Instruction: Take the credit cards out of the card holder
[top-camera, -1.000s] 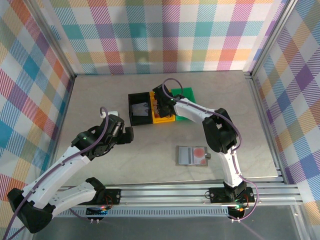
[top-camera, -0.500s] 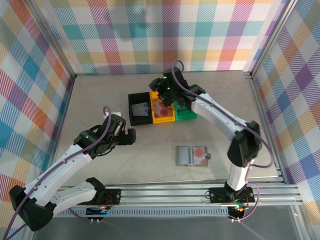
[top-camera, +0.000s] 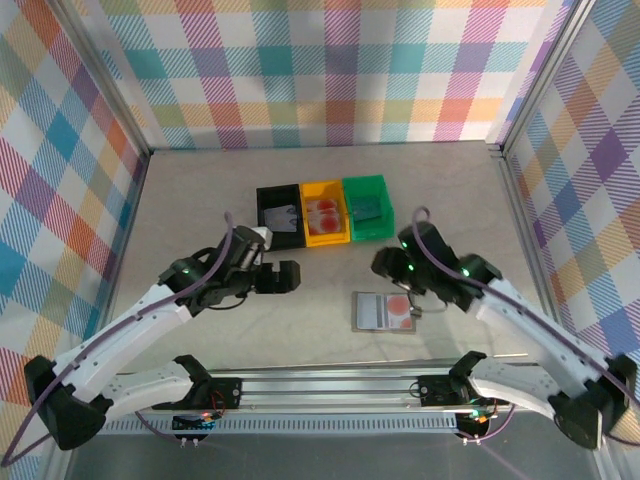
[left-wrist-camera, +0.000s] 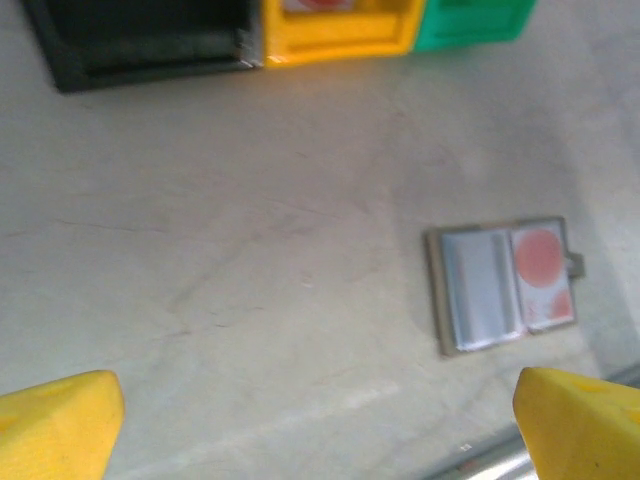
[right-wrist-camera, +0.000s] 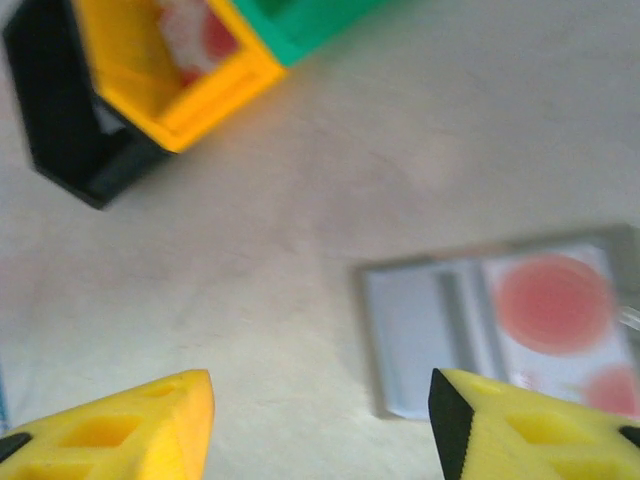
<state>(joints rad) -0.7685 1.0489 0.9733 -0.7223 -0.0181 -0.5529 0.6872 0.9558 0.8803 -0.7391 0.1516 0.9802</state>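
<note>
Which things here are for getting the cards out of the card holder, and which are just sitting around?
For the job: card holder, lying open; red-spotted card in it; grey card, red cards, teal card, each in a bin.
Also for the job: black bin, yellow bin, green bin, holding those cards. Just sitting around: nothing.

- A black rectangular plastic bin (top-camera: 279, 219), a yellow rectangular plastic bin (top-camera: 325, 238) and a green rectangular plastic bin (top-camera: 367, 232) stand side by side, left to right, toward the back of the pale flat table (top-camera: 200, 230).
- Thin flat cards lie in them: a greyish-white card (top-camera: 283, 215) in the black, two red-marked cards (top-camera: 325, 209) in the yellow, a teal card (top-camera: 365, 207) in the green.
- The grey-brown folding card holder (top-camera: 370, 312) lies opened flat on the table, nearer than the green bin, well apart from it.
- A red-circled card (top-camera: 400, 306) lies on its right half.
- The left gripper (top-camera: 283, 277) hangs in front of the black bin; the right gripper (top-camera: 386, 264) hangs between green bin and holder.
</note>
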